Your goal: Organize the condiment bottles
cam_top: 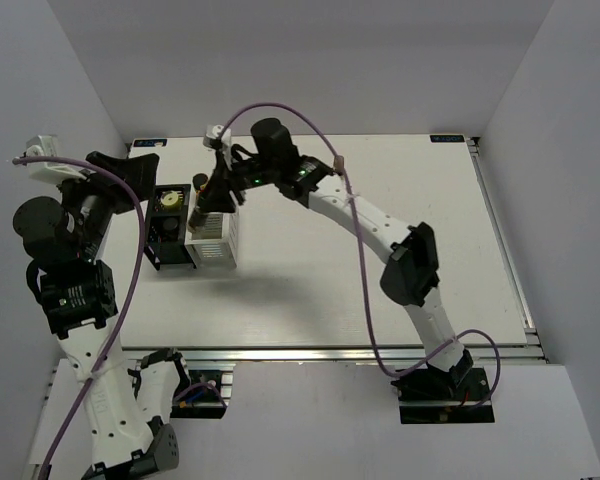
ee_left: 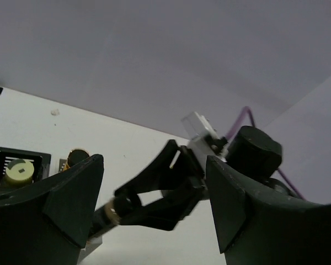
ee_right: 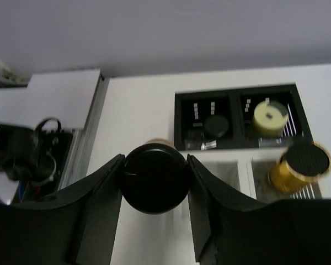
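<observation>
My right gripper (ee_right: 156, 221) is shut on a dark bottle with a black cap (ee_right: 156, 178), held tilted off the table beside the white slatted box (ee_right: 243, 155). In the top view this gripper (cam_top: 206, 203) is over the box's far left corner. An amber bottle with a black cap (ee_right: 300, 165) stands in the white box. A yellow bottle with a tan cap (ee_right: 269, 117) and a dark black-capped bottle (ee_right: 215, 126) stand in the black stand (ee_right: 236, 118). My left gripper (ee_left: 154, 215) is open and empty, left of the stand (cam_top: 165, 250).
The white slatted box (cam_top: 220, 245) sits right beside the black stand at the table's far left. A metal rail (cam_top: 380, 352) runs along the near table edge. White walls close in the left and back. The right arm (cam_top: 370, 220) spans the table's middle.
</observation>
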`<action>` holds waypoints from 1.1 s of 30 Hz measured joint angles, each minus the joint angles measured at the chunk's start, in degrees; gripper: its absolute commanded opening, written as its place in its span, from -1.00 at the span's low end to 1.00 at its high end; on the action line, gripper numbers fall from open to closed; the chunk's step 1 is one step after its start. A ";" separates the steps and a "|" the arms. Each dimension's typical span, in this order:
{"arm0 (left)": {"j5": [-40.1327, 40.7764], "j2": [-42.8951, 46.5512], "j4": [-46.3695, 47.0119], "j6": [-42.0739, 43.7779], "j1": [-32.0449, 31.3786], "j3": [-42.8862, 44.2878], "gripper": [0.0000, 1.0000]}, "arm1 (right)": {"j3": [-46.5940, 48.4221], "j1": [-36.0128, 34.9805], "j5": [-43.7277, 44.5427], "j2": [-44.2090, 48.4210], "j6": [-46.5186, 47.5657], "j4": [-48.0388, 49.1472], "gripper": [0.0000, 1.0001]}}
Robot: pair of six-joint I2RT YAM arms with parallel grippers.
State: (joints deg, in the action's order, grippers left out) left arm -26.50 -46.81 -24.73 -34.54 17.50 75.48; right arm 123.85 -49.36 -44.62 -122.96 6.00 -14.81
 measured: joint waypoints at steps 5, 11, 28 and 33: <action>2.36 2.47 0.68 0.00 0.00 -0.02 0.70 | 7.50 -2.91 2.93 -8.24 -10.58 8.70 -1.00; 5.33 4.61 0.59 0.24 0.02 -0.98 0.74 | 8.85 -6.47 7.96 -12.39 -16.94 18.93 -1.00; 5.14 2.58 -2.99 1.38 0.02 -0.85 0.75 | 9.66 -8.79 19.91 -20.24 -17.14 28.68 -1.00; 4.70 2.75 -3.43 1.55 0.02 -0.85 0.76 | 9.46 -8.79 21.09 -20.92 -15.08 28.55 -1.00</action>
State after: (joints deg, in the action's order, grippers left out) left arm -21.80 -44.05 -28.16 -32.99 17.52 74.63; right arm 133.32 -58.15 -23.53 -143.87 -9.08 13.74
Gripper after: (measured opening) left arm 0.872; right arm 0.512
